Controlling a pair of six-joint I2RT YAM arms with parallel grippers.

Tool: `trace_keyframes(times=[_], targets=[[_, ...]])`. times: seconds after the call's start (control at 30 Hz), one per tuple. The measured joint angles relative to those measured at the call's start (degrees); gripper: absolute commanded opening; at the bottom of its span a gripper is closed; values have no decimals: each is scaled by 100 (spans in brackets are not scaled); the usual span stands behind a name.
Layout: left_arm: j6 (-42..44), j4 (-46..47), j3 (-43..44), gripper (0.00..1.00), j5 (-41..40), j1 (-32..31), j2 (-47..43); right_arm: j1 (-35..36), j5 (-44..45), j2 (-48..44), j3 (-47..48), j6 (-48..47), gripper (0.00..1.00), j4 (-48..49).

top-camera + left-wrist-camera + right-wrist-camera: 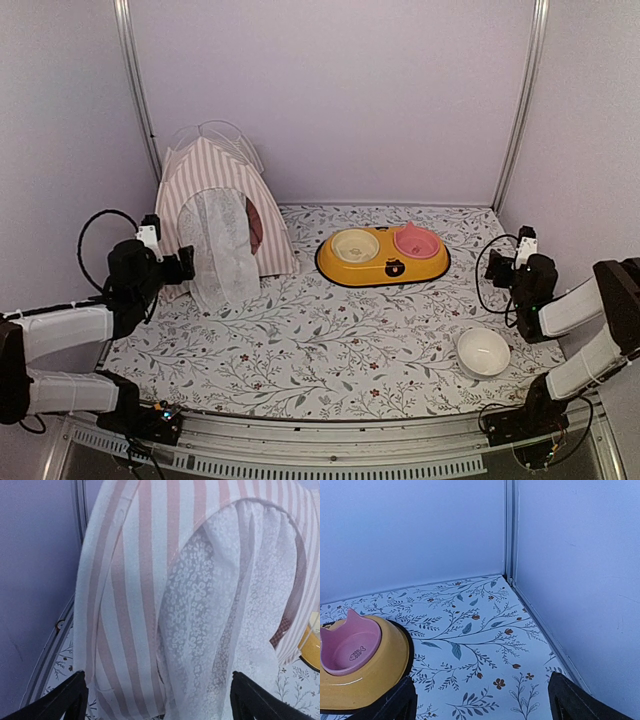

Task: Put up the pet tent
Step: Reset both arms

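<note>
Tent work looks nearly done. The pet tent [225,215] stands up tall on the tabletop [330,345], right in front of the left gripper [183,267]. That gripper is spread wide and holds nothing. In its own camera, the striped cloth and the thin white curtain [220,610] fill the space just ahead of its fingers [65,700]. They are very close, but I cannot tell if they touch.

The right gripper [498,264] is spread wide too, with nothing between its fingers. The tent is far across the tabletop from it. A yellow food dish [383,257] sits ahead of it and to its left. A white bowl [482,351] sits back behind it, near its arm.

I think the step now is a last little tidy, so the tent sits straight with its door facing out. To do it well, the left gripper should go slowly. If it must grab, the striped edge beside the door looks like the best spot. The curtain is thin and could snag or tear. A hard push forward could tip the tent or squash it on the wall behind. If the tent is fine as it is, the gripper should back straight away with its fingers wide, so nothing catches. The right gripper has no job here.
</note>
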Motion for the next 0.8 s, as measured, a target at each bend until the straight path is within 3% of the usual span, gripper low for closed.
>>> trace_keyframes(times=[0.07, 0.13, 0.33, 0.47, 0.8], targets=[[179, 232, -87, 100, -22, 63, 0, -31, -151, 306, -7, -44, 92, 444], [369, 529, -190, 99, -61, 201, 2, -59, -317, 551, -79, -81, 99, 866], [734, 1902, -839, 100, -442, 422, 278, -81, -575, 597, -184, -223, 99, 1445], [940, 3161, -1360, 100, -638, 531, 957, -85, -575, 597, -184, -236, 99, 1561], [1460, 6015, -1602, 99, -540, 581, 2789, -85, -575, 597, -184, -236, 99, 1622]])
